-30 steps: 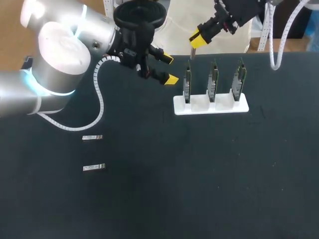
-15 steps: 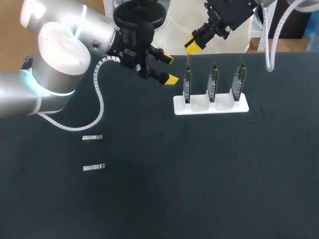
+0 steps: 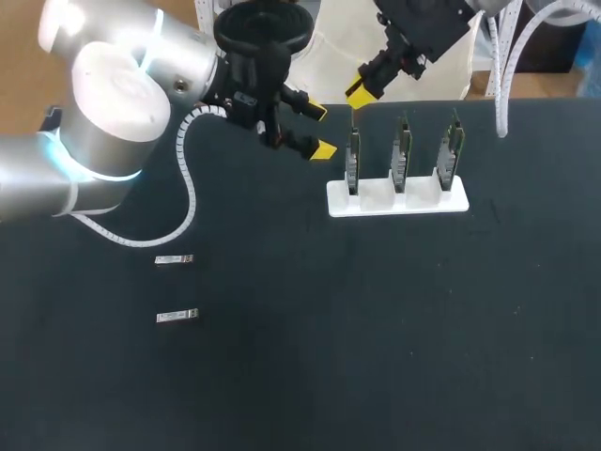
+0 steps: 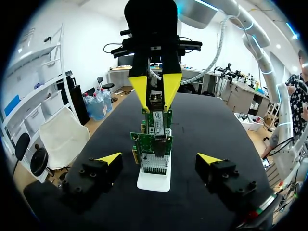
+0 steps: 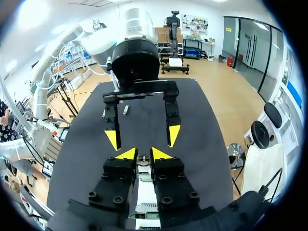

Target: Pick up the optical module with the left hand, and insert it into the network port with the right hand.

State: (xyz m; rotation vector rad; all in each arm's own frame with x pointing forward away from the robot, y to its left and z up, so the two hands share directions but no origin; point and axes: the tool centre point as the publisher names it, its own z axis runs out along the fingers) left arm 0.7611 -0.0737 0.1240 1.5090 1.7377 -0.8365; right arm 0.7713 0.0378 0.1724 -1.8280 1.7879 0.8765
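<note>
Here, the right gripper [image 3: 358,92] pinches an optical module [image 4: 155,99] just above the network port [image 3: 353,139] of the leftmost card in the white rack [image 3: 394,203], near the far edge of the table [image 3: 376,338]. The left gripper [image 3: 320,132], fingers spread and empty, hangs just beside that card. Two spare modules [image 3: 175,259] lie well apart from the rack, on open tabletop.
</note>
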